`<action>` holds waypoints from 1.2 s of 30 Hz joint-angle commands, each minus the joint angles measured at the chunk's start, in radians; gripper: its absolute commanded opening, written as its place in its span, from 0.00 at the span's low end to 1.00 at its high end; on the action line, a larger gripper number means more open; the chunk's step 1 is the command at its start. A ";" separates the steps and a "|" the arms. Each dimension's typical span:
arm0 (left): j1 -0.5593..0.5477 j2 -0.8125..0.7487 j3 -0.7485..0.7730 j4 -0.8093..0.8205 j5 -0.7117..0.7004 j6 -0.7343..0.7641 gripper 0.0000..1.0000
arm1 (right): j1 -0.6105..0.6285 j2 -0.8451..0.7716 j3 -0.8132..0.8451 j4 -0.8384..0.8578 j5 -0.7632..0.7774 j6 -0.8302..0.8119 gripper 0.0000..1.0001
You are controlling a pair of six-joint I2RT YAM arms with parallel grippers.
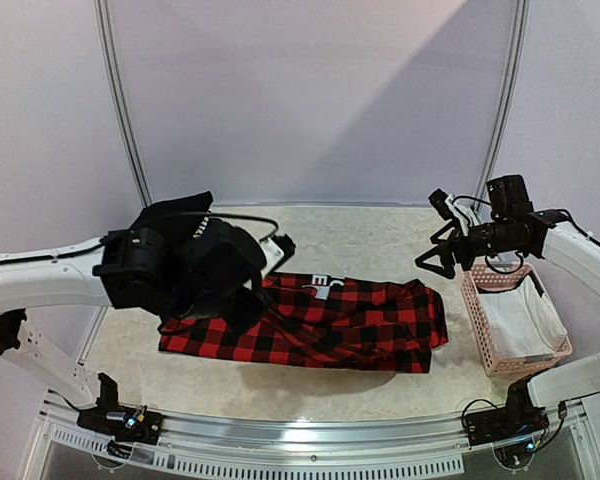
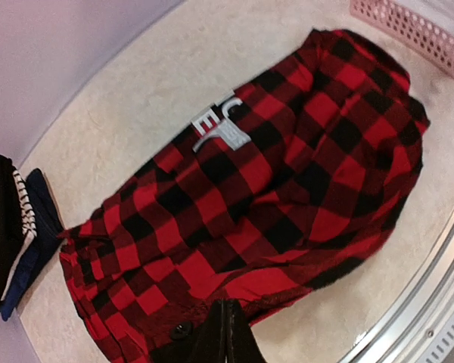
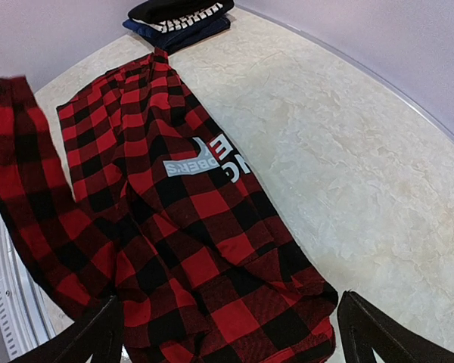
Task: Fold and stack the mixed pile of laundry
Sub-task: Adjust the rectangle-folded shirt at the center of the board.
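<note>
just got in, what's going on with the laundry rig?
A plaid shirt lies spread out on the table, not yet folded. The left claw is shut on the shirt's left part. The right claw hangs open above the right end, holding nothing. Dark folded clothes sit stacked at the far left. A pink basket on the right holds something white.

Plaid flannel shirt (image 1: 330, 325): spread out, partly lifted, centre. Pink basket (image 1: 485, 345): far right, holding white cloth (image 1: 525, 320). Right gripper (image 1: 435, 263): fingers apart, beside basket.
</note>
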 commanded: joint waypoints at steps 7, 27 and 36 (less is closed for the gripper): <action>0.228 0.193 0.282 0.062 0.063 0.219 0.00 | 0.003 0.037 -0.001 -0.030 -0.029 -0.021 0.99; 0.444 0.735 1.180 -0.022 0.159 0.485 0.00 | 0.004 0.058 -0.004 -0.053 -0.064 -0.047 0.99; 0.447 0.612 0.973 -0.024 0.227 0.474 0.00 | 0.004 0.059 -0.012 -0.056 -0.068 -0.055 0.99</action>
